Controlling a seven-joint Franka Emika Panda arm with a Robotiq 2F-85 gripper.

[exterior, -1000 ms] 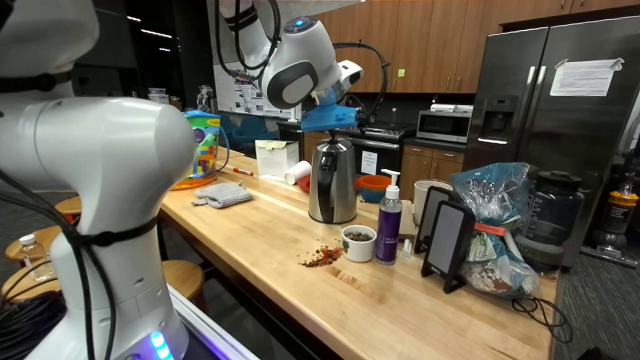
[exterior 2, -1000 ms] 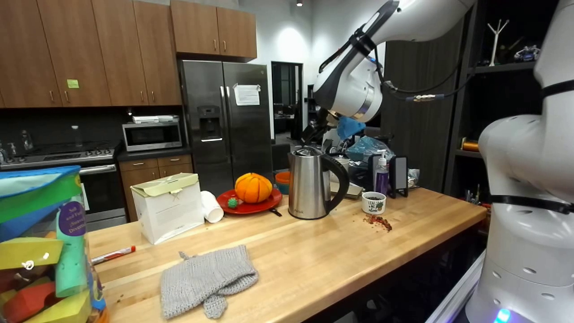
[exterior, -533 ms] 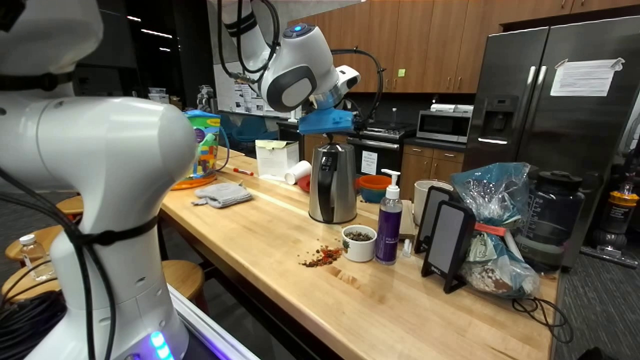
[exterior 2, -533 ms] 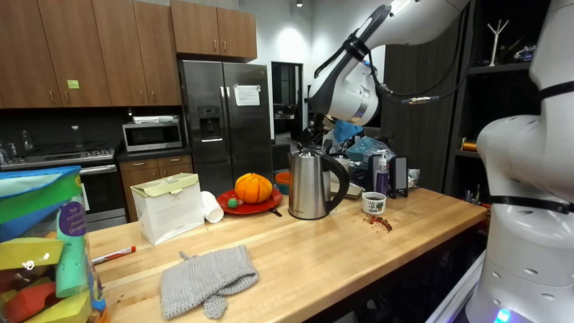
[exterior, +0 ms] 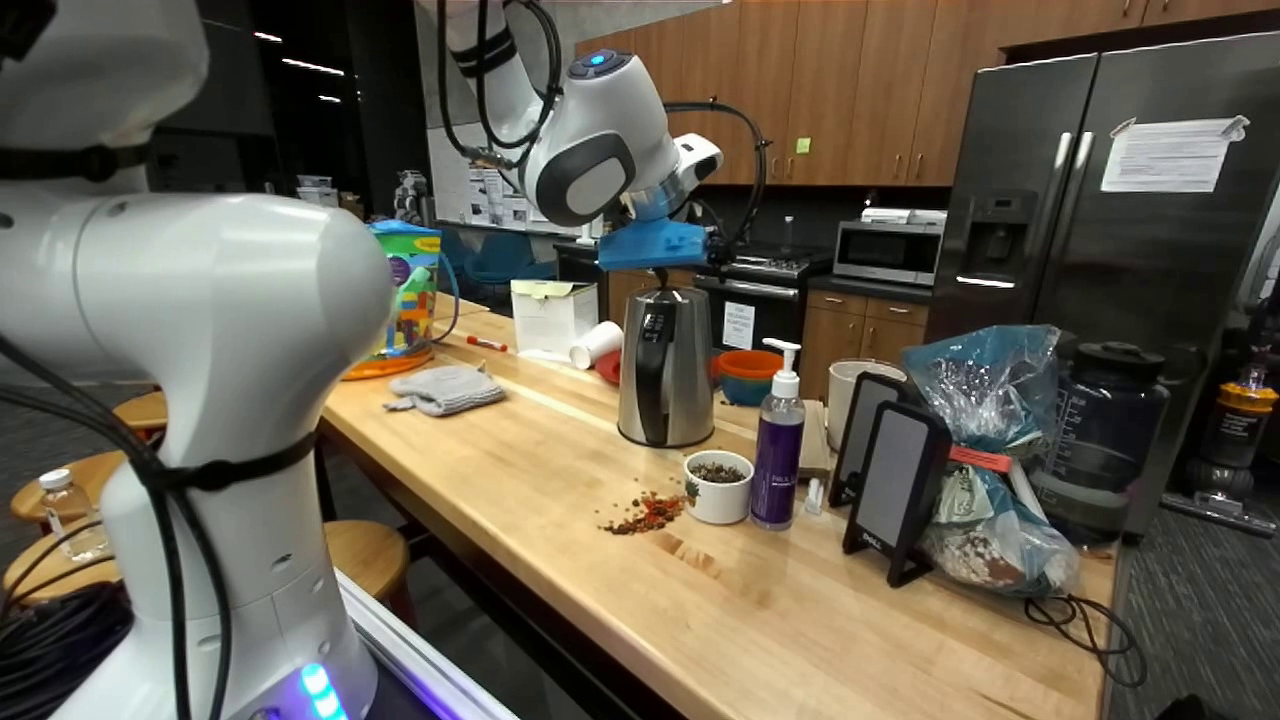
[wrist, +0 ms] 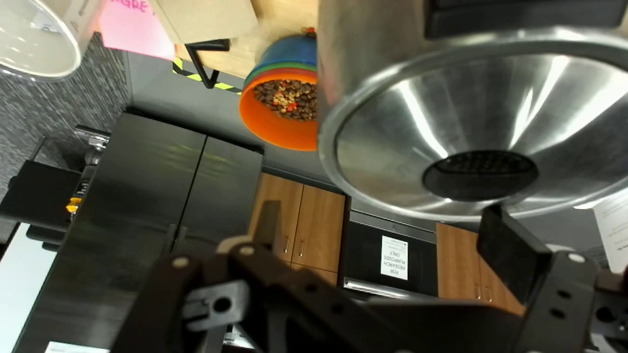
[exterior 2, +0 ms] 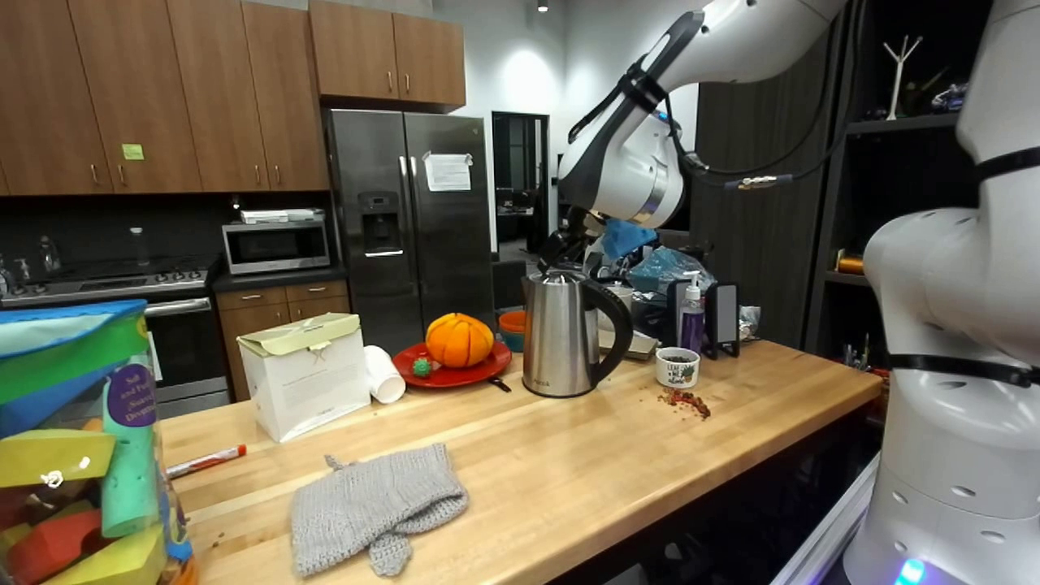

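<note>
Wrist view catches the kettle point(wrist: 471, 113) up close, with a dark recess point(wrist: 481, 175) in its metal top. In both exterior views it stands upright on the table point(exterior 2: 585, 471). The claw point(wrist: 381, 211) is at its top, fingers spread wide and gripping nothing; one finger point(wrist: 512, 250) overlaps the kettle's rim in the wrist view, and I cannot tell whether it touches. Near the kettle, stacked bowls point(wrist: 279, 135) hold dark bits point(wrist: 297, 113). Also near it, in an exterior view, is a white cup point(exterior: 718, 503), with scraps point(exterior: 655, 512) scattered beside it and a purple bottle point(exterior: 776, 455) next to it. Past the bottle stand speakers point(exterior: 893, 480). In an exterior view, a red plate point(exterior 2: 467, 377) bears a pumpkin point(exterior 2: 459, 340); a box point(exterior 2: 309, 382) and a grey cloth point(exterior 2: 374, 508) sit farther off.
</note>
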